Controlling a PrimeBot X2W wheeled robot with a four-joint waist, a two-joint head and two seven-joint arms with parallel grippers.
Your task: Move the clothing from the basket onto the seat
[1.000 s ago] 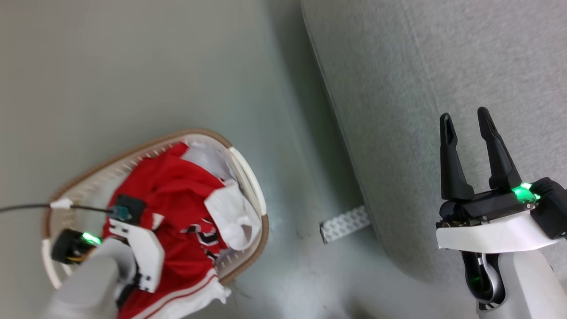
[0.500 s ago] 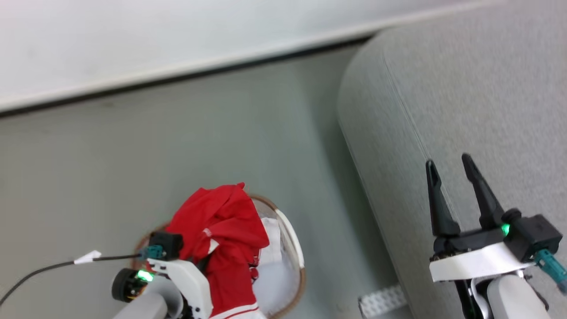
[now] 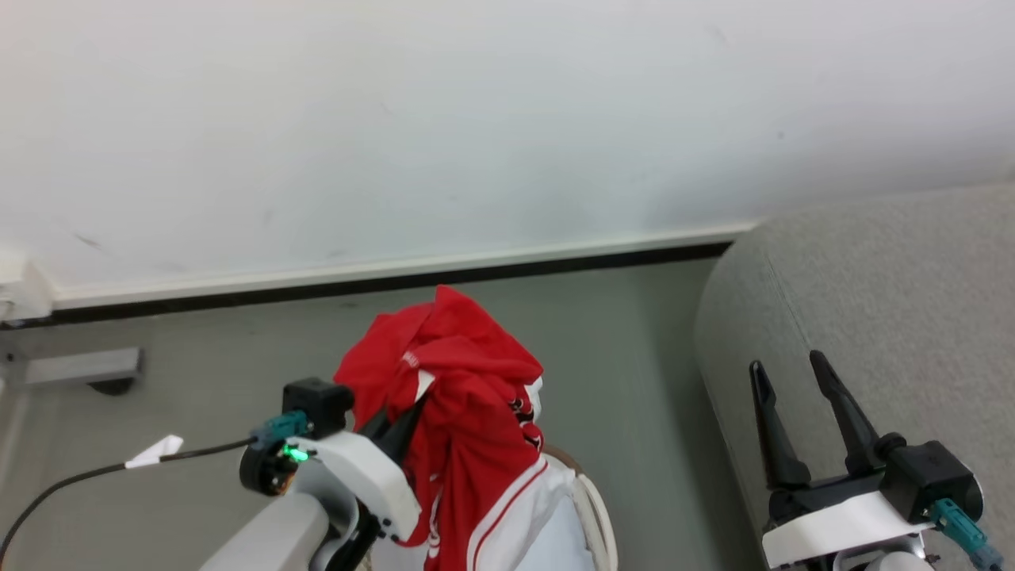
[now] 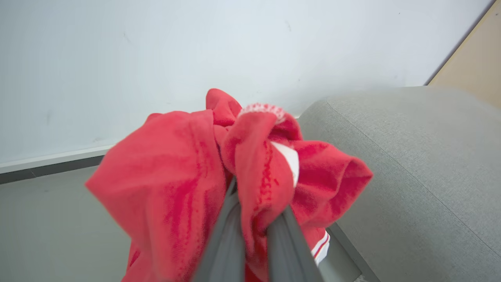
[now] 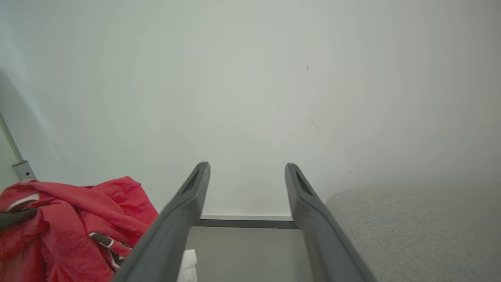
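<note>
The red clothing (image 3: 456, 373) hangs bunched from my left gripper (image 3: 412, 406), which is shut on its upper folds, lifted above the basket (image 3: 593, 511) whose rim peeks out at the bottom edge. In the left wrist view the clothing (image 4: 172, 176) wraps over my left gripper (image 4: 256, 207), hiding the fingertips, and its white striped trim dangles below. The grey seat (image 3: 888, 301) lies to the right. My right gripper (image 3: 787, 363) stands open over the seat's near edge, holding nothing. The right wrist view has my right gripper (image 5: 247, 168) open, with the clothing (image 5: 58, 211) at lower left and the seat (image 5: 411, 227) at lower right.
A white wall (image 3: 507, 119) with a dark baseboard (image 3: 396, 281) closes the back. Grey floor (image 3: 626, 373) separates basket and seat. A black cable (image 3: 95, 472) runs to my left wrist. A metal bracket (image 3: 75, 366) sits at far left. Pale cloth (image 3: 567, 547) stays in the basket.
The head camera has tilted up, bringing the wall into view. My left gripper has raised the red clothing out of the basket. The right gripper stays open.
</note>
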